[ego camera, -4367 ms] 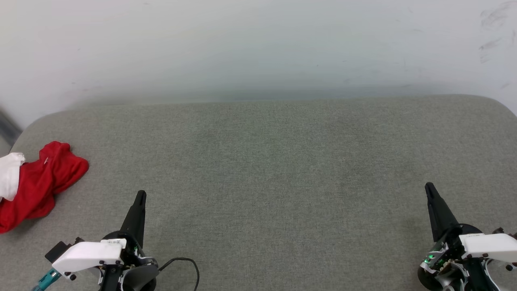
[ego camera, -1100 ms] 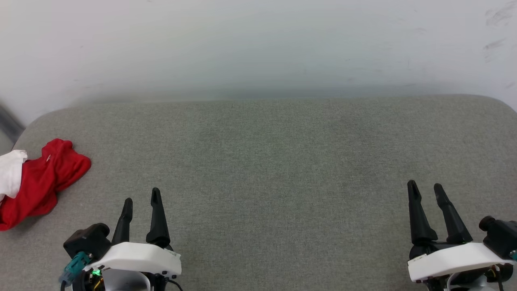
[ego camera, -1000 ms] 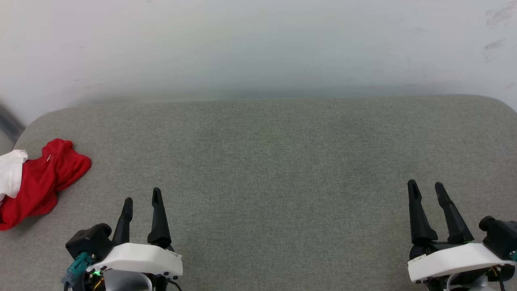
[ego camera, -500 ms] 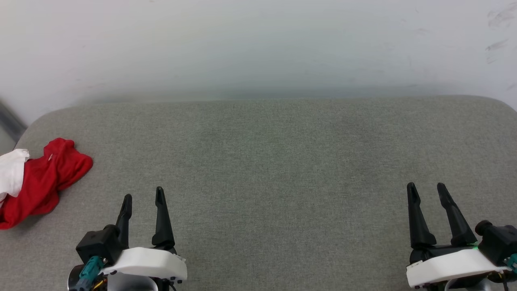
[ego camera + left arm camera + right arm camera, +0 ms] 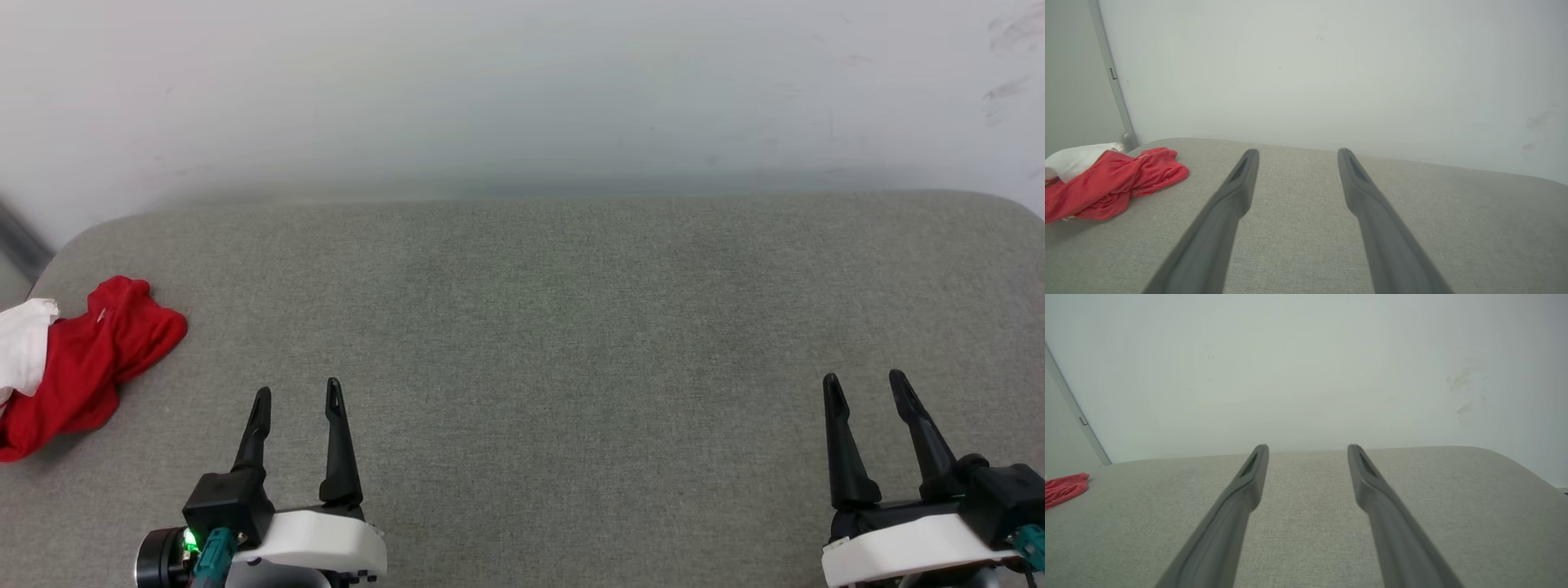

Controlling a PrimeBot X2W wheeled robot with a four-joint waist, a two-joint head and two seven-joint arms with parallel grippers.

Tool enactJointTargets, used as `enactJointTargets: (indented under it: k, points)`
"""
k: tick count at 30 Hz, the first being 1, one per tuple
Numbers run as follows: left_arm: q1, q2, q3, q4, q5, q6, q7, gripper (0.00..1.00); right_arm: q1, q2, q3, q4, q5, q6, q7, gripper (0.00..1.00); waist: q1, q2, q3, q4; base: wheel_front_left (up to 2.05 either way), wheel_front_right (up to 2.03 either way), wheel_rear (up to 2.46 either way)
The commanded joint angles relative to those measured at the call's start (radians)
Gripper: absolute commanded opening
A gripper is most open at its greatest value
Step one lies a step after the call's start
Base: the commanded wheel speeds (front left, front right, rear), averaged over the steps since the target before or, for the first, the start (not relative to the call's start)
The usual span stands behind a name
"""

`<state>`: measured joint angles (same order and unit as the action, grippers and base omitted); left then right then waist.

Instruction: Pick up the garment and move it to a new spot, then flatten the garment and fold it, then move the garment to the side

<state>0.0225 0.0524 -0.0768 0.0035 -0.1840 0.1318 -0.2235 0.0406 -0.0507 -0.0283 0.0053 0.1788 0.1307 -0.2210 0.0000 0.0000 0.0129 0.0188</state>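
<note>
The garment (image 5: pixel 90 359), a red T-shirt with a white sleeve (image 5: pixel 24 355) showing, lay crumpled in a heap at the far-left edge of the grey upholstered surface (image 5: pixel 539 327), close to its back-left corner and partly running out of the head view. It was neither lifted, spread nor folded. The left gripper (image 5: pixel 298 388) hovered near the front edge, left of centre, its two dark fingers spread apart and holding nothing; the shirt sat off to its left and a little further back, apart from the fingers. The right gripper (image 5: pixel 864 378) hung by the front-right corner, well apart from the shirt, its fingers likewise spread and empty. Both pointed toward the pale wall (image 5: pixel 522 98) behind the surface, with bare grey fabric between and ahead of them.

By the look of it, none of the task had been done: the pick-up had not begun, and the move to a new spot, the flattening, the folding and the final shift to the side were all left. The left arm looked the better placed for the first reach, though the bunched cloth offered no clear hem to take.
</note>
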Motion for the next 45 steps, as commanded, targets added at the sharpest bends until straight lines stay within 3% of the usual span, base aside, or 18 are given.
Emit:
enactJointTargets:
  k: [1, 20, 45]
  points:
    - [0.006, 0.003, -0.001, -0.008, 0.026, 0.003, -0.009, 1.00, 0.006, 0.001, -0.004, -0.011, -0.027, 0.000, -0.010, 1.00, 0.0000, 0.0000, 0.001, 0.000, 0.00, 0.00, 0.00]
    - [0.025, -0.001, -0.012, -0.010, 0.159, 0.018, -0.044, 1.00, 0.024, 0.001, -0.016, -0.016, -0.092, 0.000, -0.046, 1.00, 0.0000, 0.0000, 0.003, -0.003, 0.00, 0.00, 0.00]
    - [0.026, -0.002, -0.011, 0.006, 0.138, 0.012, -0.042, 1.00, 0.026, 0.001, -0.020, 0.015, -0.023, 0.000, -0.045, 1.00, 0.0000, 0.0000, 0.002, 0.001, 0.00, 0.00, 0.00]
